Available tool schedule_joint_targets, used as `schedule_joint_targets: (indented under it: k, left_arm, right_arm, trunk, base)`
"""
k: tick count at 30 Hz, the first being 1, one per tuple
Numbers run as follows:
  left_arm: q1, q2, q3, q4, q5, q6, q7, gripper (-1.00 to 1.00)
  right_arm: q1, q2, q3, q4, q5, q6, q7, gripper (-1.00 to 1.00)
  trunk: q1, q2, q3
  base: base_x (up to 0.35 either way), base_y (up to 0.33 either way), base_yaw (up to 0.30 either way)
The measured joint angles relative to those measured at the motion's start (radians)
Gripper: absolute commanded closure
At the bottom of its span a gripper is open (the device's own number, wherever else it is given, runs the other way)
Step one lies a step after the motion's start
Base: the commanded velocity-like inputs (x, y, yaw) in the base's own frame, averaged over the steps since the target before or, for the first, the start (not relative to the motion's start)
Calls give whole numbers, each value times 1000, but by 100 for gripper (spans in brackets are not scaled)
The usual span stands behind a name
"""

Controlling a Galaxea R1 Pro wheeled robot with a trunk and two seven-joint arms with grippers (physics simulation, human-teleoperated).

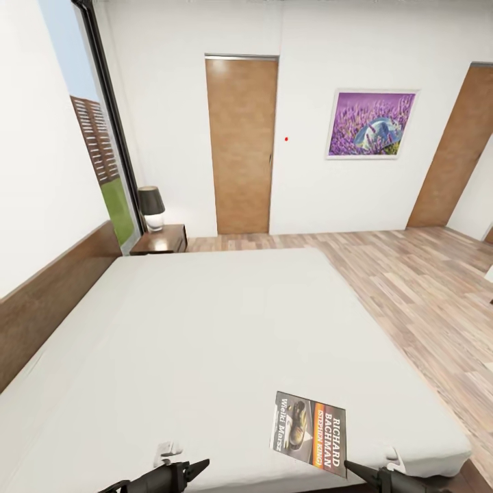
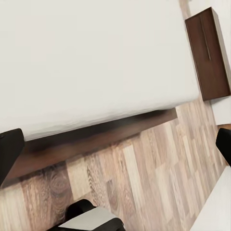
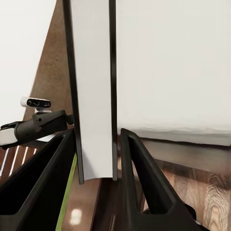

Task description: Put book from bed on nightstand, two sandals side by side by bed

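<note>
The book (image 1: 309,433) is held in the right gripper above the white mattress of the bed (image 1: 205,329), close to the near edge and over toward the right corner. The cover text is actually readable: "RICHARD BACHMAN" and "STEPHEN KING" in the orange-and-black band, plus "Wielki Marsz" down the side, with a dark picture in the middle I can't make out.

The right gripper (image 1: 356,470) is poking in from the bottom of the head view, its dark tip sitting at the book's lower right corner, gripping it. The left gripper (image 1: 195,468) is hanging low at the bed's near edge, well apart from the book. In the right wrist view, the right gripper's fingers (image 3: 144,178) are spread apart with the book between them. In the left wrist view the dark fingertips (image 2: 9,149) are sitting at opposite sides of the frame, so that one's released wide, holding nothing.

The bed has a dark brown platform frame (image 2: 96,137) and a brown headboard (image 1: 48,301) along the left wall. At the far corner a dark nightstand (image 1: 163,239) is standing with a black-shaded lamp (image 1: 152,207) on it. The floor is light wood planks (image 1: 424,294). On the white far wall there's a wooden door (image 1: 241,144), a purple lavender painting (image 1: 371,124), and another door (image 1: 455,150) at right. A tall window (image 1: 96,130) is showing grass and a fence outside. The left wrist view is also catching a dark wood cabinet (image 2: 208,53) past the bed.
</note>
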Motion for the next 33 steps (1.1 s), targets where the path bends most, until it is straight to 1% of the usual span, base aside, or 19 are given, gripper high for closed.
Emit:
schedule_joint_targets:
  k: [21,33]
  left_arm:
    - [0,0,0,0,0,0,0,-100]
    - [0,0,0,1,0,0,0,-100]
  right_arm:
    - [1,0,0,0,0,0,-1,100]
    - [0,0,1,0,0,0,3,100]
  trunk:
    - [0,0,33]
    - [0,0,35]
  base:
    - [0,0,0]
    - [0,0,0]
